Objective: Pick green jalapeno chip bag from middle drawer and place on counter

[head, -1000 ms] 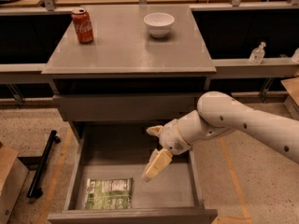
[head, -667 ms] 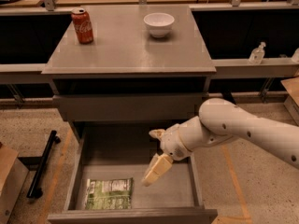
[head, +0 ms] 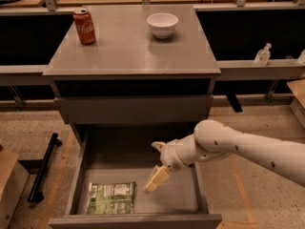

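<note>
The green jalapeno chip bag [head: 112,197] lies flat on the floor of the open middle drawer [head: 183,197], at its front left. My gripper [head: 156,163] is open and empty. It hangs over the middle of the drawer, to the right of the bag and a little above it, not touching it. One finger [head: 156,179] points down toward the drawer floor and the other [head: 157,146] sits higher. The grey counter [head: 128,49] is the top of the cabinet above the drawer.
A red cola can [head: 84,26] and a white bowl [head: 162,24] stand at the back of the counter. A shut drawer front [head: 133,109] is above the open one. A black bar [head: 44,167] and a cardboard box [head: 8,185] lie on the floor at left.
My arm has sunk a little, bringing the gripper slightly lower and nearer the front of the drawer. The bag has not moved.
</note>
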Robot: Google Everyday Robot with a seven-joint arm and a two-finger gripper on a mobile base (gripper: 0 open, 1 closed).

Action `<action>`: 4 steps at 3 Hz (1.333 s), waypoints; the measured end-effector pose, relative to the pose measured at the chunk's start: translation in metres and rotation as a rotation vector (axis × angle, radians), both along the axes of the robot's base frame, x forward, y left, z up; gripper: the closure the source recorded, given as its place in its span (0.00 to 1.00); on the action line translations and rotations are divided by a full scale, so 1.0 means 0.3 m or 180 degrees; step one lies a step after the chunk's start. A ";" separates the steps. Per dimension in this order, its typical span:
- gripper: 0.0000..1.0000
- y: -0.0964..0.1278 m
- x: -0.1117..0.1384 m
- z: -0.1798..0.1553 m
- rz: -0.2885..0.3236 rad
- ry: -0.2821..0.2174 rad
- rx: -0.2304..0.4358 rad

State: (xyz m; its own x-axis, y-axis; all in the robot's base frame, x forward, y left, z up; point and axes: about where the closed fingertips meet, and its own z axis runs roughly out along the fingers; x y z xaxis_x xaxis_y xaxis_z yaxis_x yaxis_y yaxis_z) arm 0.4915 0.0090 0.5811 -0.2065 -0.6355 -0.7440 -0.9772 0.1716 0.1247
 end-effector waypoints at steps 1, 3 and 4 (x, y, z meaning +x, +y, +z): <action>0.00 0.021 0.068 -0.179 0.0008 0.0083 -0.0068; 0.00 0.019 0.046 -0.242 -0.0036 0.0261 -0.0120; 0.00 0.056 0.054 -0.321 -0.0137 0.0290 -0.0051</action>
